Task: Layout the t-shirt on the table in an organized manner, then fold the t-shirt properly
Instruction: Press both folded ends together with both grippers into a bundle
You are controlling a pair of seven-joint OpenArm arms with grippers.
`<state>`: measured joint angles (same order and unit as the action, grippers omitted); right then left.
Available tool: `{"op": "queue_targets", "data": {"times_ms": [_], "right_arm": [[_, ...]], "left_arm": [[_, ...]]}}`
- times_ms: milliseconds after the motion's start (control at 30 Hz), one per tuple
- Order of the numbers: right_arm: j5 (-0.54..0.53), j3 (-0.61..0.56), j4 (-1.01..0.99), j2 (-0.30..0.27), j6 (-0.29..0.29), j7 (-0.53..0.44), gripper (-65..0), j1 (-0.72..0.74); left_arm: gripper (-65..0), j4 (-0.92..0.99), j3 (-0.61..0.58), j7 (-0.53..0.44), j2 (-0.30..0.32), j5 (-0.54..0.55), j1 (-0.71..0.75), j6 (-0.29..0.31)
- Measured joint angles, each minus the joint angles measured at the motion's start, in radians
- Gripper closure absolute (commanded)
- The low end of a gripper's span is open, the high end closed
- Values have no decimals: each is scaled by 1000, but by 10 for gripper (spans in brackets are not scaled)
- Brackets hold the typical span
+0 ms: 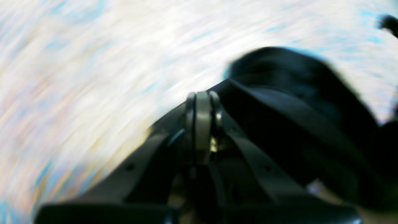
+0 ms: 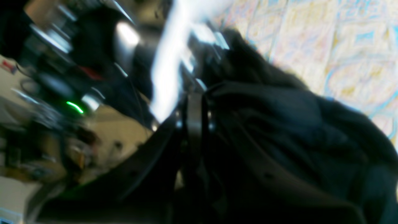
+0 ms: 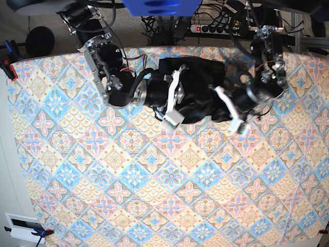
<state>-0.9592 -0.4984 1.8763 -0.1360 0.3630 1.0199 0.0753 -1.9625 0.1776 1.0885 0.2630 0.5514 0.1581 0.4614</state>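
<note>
base view showed both tools, left tool (image 3: 232, 110) and right tool (image 3: 175, 100), clamped on the bunched t-shirt (image 3: 198, 87); best drawn apart evenly, low over the table (image 3: 154, 195).

Both arms are built of black, rounded housings with silvery metal brackets and loose dark cables. Each claw, the left claw (image 3: 238, 125) and the right claw (image 3: 172, 119), carries black finger pieces, with black linkages and small screw holes.
</note>
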Motion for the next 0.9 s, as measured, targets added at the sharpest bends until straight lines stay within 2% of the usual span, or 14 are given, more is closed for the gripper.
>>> {"op": "queue_targets", "data": {"times_ms": [100,267,367,467,600,833,900], "right_arm": [[33,-50,2,1,4,-46,0,-2],[207,-126,-1,-2,5,-45,0,1],[291,-166,-47,24,5,-51,0,2],[328,-181,-120,76,4,-51,0,0],[370,-184,-190,134,4,-52,0,2],[376,-185,-271,155,4,-55,-3,2],[377,-185,-288,154,2,-52,-33,1]], "left_arm": [[-5,-31,126,17,-3,-2,79,3],[-4,-37,288,-1,-11,5,133,5],[-4,-35,353,15,-11,42,164,6],[-4,-37,381,0,-10,108,163,6],[-4,-37,385,11,-5,103,169,6],[-4,-37,385,11,-6,108,169,6],[-5,-37,384,11,-6,108,168,6]]}}
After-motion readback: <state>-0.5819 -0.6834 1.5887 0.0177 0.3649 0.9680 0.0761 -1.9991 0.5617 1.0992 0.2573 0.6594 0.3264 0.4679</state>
